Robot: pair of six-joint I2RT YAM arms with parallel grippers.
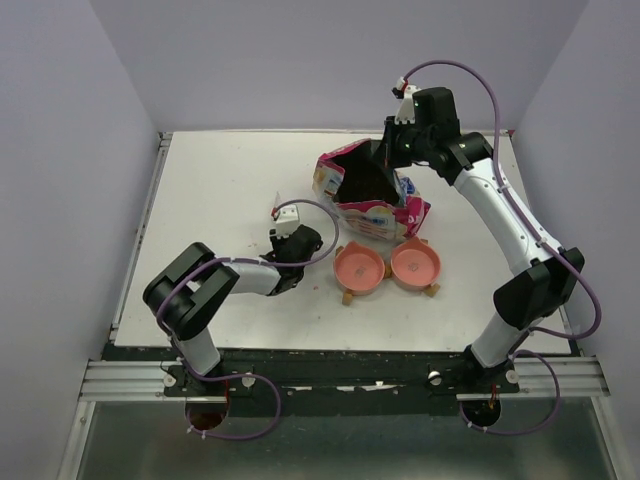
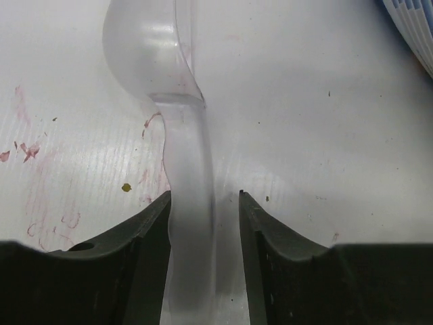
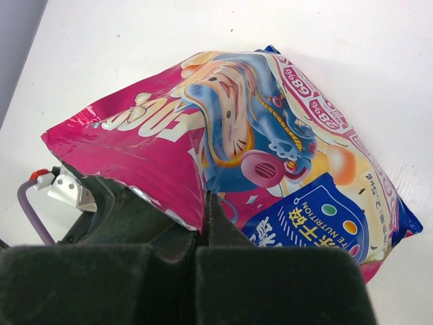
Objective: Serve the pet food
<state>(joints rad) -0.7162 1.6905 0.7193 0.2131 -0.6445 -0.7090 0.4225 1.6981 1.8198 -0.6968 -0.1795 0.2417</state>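
Note:
The printed bag (image 1: 385, 208) stands open at the middle back of the table, its pink and blue front filling the right wrist view (image 3: 270, 135). Its inside looks dark from above, and the pet food does not show. My right gripper (image 1: 385, 160) is shut on the bag's upper rim (image 3: 206, 200) and holds the mouth open. My left gripper (image 1: 290, 275) is low over the table. Its open jaws (image 2: 205, 196) stand either side of the handle of a clear plastic scoop (image 2: 189, 169); the left finger touches it, the right is apart. The scoop's bowl is empty.
Twin salmon-pink bowls (image 1: 360, 268) stand just in front of the bag, right of my left gripper. Pink stains and a small brown crumb (image 2: 126, 187) mark the white table (image 1: 230, 180). Walls close in the table on three sides.

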